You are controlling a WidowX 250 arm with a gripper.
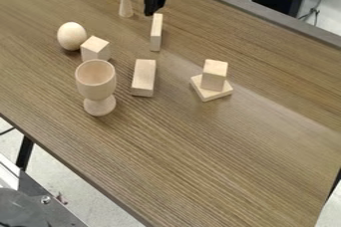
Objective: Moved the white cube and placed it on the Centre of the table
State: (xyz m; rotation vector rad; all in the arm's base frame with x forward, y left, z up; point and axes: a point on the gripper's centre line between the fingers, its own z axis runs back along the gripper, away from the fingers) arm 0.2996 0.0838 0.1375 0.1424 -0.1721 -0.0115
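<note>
My gripper (134, 3), released with its fingers spread, hangs over the far part of the desk (233, 161). Two pale cubes fit the task; I cannot tell which is meant. The left cube (95, 48) stands beside the egg (71, 36), behind the goblet (96, 80); the right cube (214, 75) rests upon a flat square block (216, 94).

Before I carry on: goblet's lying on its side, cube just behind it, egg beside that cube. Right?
Not quite: the camera view shows the goblet standing upright on its foot. The cube is just behind it, with the egg beside that cube.
</note>
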